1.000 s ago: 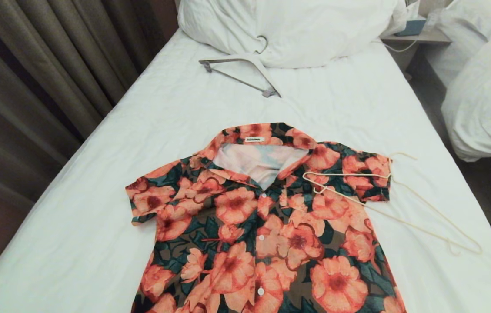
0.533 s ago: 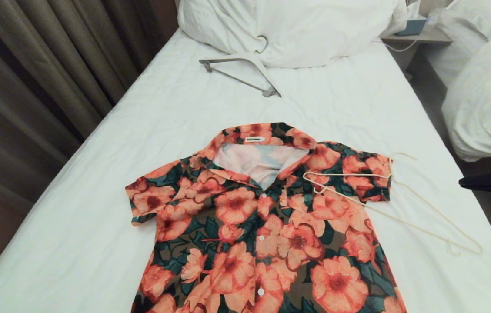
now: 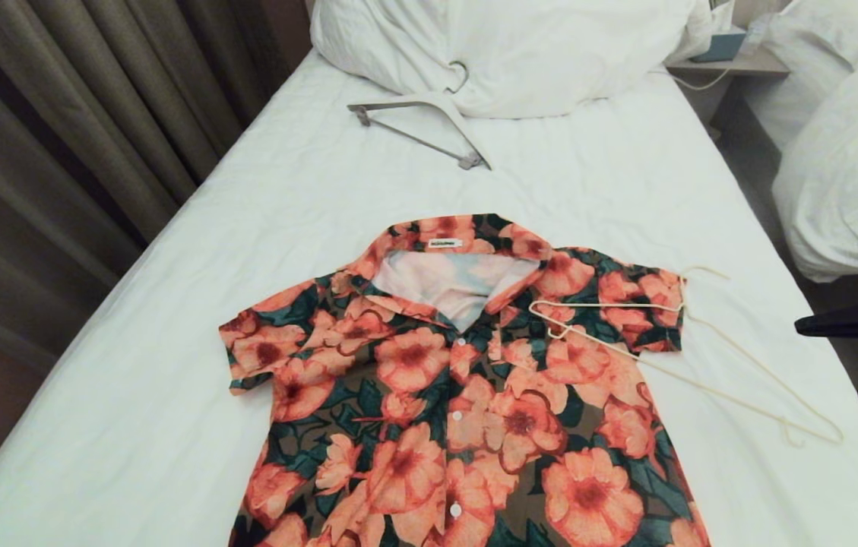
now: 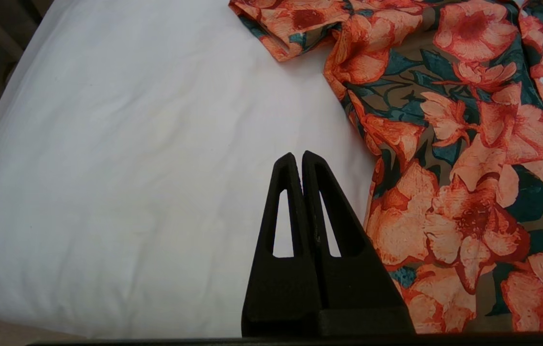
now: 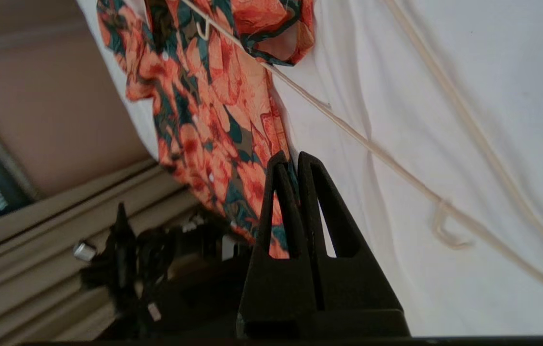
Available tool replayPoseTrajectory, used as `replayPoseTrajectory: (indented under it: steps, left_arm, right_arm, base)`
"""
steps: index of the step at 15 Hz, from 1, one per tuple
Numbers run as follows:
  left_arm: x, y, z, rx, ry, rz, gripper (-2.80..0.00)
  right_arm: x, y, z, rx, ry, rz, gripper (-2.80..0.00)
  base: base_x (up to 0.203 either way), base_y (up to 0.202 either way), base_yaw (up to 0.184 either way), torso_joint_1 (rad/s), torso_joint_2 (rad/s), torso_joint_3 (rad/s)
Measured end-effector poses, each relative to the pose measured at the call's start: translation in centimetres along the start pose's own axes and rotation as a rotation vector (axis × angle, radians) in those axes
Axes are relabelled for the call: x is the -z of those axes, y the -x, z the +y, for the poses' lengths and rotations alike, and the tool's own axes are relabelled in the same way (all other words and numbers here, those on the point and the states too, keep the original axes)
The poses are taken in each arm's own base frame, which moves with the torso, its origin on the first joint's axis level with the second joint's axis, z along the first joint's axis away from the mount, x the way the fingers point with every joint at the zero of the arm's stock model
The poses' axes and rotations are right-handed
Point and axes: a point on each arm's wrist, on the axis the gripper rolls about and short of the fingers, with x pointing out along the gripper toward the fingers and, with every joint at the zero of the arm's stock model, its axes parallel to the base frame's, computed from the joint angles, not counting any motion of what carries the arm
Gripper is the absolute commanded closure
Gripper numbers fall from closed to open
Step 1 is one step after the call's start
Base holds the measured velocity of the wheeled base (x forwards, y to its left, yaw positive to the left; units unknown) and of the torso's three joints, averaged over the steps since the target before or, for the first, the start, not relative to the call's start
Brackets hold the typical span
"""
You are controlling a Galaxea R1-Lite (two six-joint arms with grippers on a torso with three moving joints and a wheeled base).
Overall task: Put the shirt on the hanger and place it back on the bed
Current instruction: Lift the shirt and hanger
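Observation:
The shirt [image 3: 459, 395], with orange-pink flowers on a brown ground, lies flat and buttoned on the bed [image 3: 246, 251], collar towards the pillow. The hanger [image 3: 611, 306], thin cream wire, rests with one end on the shirt's right sleeve and the rest on the sheet. My right gripper [image 3: 799, 328] is shut and empty at the bed's right edge, pointing left, apart from the hanger. Its wrist view shows the gripper [image 5: 290, 156], hanger [image 5: 372, 142] and shirt [image 5: 204, 96]. My left gripper [image 4: 297, 154] is shut and empty over bare sheet [image 4: 132, 144], beside the shirt [image 4: 468, 144].
A thicker white hanger with a grey crossbar [image 3: 429, 114] lies by the pillow [image 3: 520, 45]. Curtains [image 3: 56, 152] hang along the left. A nightstand [image 3: 732, 64] and a second bed with a puffy duvet [image 3: 846, 152] stand to the right, across a narrow gap.
My right arm has come down, further into the head view from the right edge, and its shut gripper has reached leftward. The shirt and both hangers have stayed put.

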Motion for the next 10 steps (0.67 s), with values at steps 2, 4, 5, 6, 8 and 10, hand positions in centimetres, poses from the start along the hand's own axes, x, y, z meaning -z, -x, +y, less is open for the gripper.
replayPoseTrajectory:
  steps: [2, 4, 5, 6, 8, 10]
  left_arm:
    - [0.0, 0.0, 0.0, 0.000, 0.000, 0.000, 0.00]
    - [0.0, 0.0, 0.0, 0.000, 0.000, 0.000, 0.00]
    - [0.0, 0.0, 0.0, 0.000, 0.000, 0.000, 0.00]
    - [0.0, 0.0, 0.0, 0.000, 0.000, 0.000, 0.00]
    - [0.0, 0.0, 0.0, 0.000, 0.000, 0.000, 0.00]
    - [0.0, 0.0, 0.0, -0.001, 0.000, 0.000, 0.00]
  right_arm:
    - [-0.7, -0.9, -1.9, -0.043, 0.001, 0.054, 0.00]
    - [-1.4, -2.0, -4.2, -0.070, 0.032, 0.062, -2.80]
    - [-1.6, -2.5, -5.2, -0.090, 0.044, 0.061, -2.80]
    - [-1.7, -3.0, -6.1, -0.107, 0.059, 0.064, -2.80]
    - [-1.6, -3.6, -7.5, -0.156, 0.104, 0.061, -2.80]
    - [-1.7, -4.1, -8.3, -0.218, 0.126, 0.033, -2.80]
  base:
    - [0.000, 0.000, 0.000, 0.000, 0.00, 0.000]
    - [0.000, 0.000, 0.000, 0.000, 0.00, 0.000]
    - [0.000, 0.000, 0.000, 0.000, 0.00, 0.000]
    - [0.000, 0.000, 0.000, 0.000, 0.00, 0.000]
    - [0.000, 0.000, 0.000, 0.000, 0.00, 0.000]
    - [0.000, 0.000, 0.000, 0.000, 0.00, 0.000]
